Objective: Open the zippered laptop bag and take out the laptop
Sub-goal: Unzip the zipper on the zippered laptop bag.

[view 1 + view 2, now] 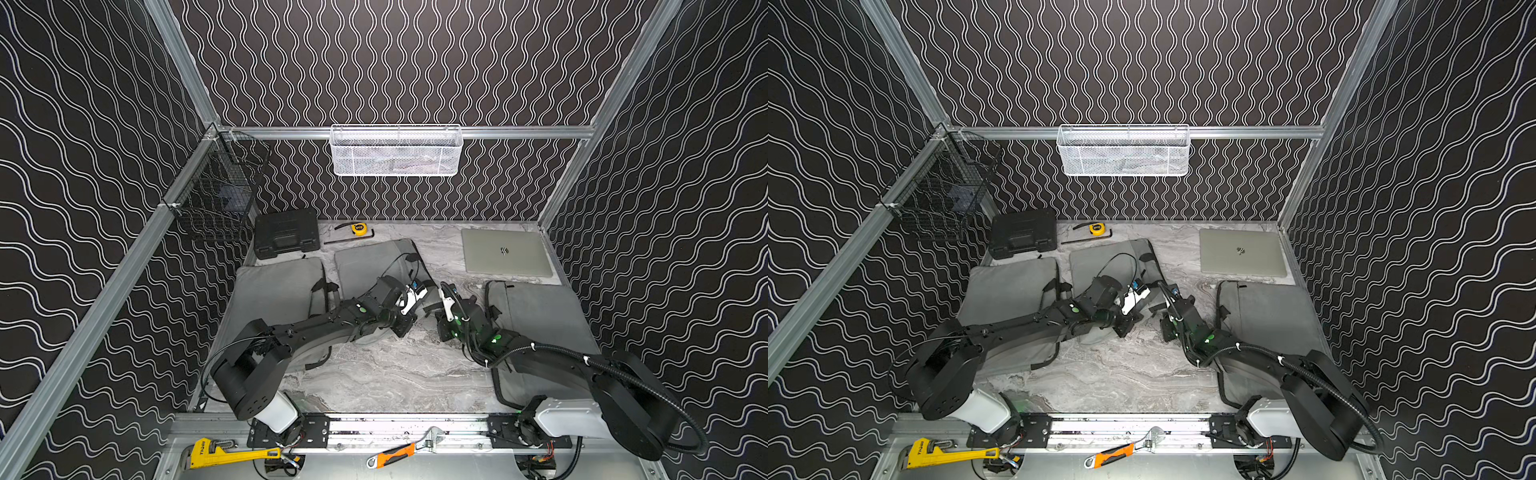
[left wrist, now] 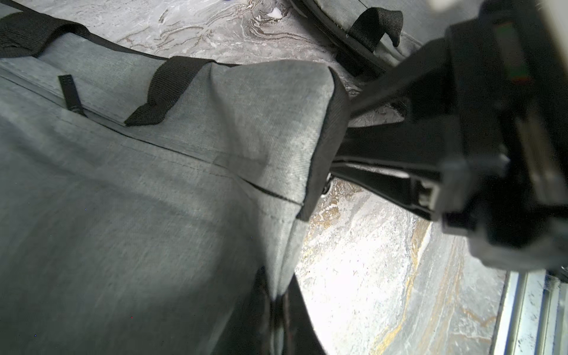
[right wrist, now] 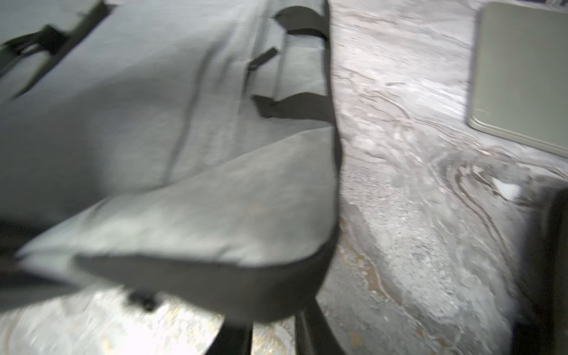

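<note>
Centre laptop bag (image 1: 365, 259): grey, black straps; laptop (image 1: 505, 251), upper right: silver; table (image 1: 395, 374): grey marble veining; walls (image 1: 395, 62): black, white wavy lines; pipe wrench (image 1: 224, 455): yellow.

Right wrist view blurry, perhaps motion; glare on tabletop (image 2: 347, 276).
</note>
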`<state>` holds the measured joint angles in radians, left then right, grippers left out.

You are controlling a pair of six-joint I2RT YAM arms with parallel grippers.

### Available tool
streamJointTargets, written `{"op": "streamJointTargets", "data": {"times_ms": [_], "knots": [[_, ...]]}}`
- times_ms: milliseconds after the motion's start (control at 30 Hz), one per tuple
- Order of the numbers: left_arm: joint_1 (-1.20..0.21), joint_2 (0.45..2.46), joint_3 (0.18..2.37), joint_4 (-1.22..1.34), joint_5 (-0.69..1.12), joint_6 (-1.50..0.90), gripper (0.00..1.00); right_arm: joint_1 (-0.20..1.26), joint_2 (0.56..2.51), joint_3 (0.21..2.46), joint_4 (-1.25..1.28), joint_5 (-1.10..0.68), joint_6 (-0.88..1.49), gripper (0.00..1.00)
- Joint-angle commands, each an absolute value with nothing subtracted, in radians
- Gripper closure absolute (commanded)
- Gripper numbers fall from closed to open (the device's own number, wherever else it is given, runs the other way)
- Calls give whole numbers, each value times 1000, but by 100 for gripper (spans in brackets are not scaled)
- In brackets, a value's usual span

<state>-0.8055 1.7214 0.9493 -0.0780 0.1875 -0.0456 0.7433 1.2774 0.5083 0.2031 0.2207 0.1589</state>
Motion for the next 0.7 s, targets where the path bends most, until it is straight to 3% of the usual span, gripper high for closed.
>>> {"op": "streamJointTargets", "data": {"times_ms": [0, 300, 667], "knots": [[-806, 1722, 968, -29, 219, -24, 100, 757, 1227, 464, 296, 162, 92, 71], [-806, 1719, 973, -52, 207, -24, 100, 764, 1179, 421, 356, 103, 74, 58], [-807, 1747, 998, -41, 213, -34, 100, 764, 1282, 491, 387, 157, 115, 57]]}}
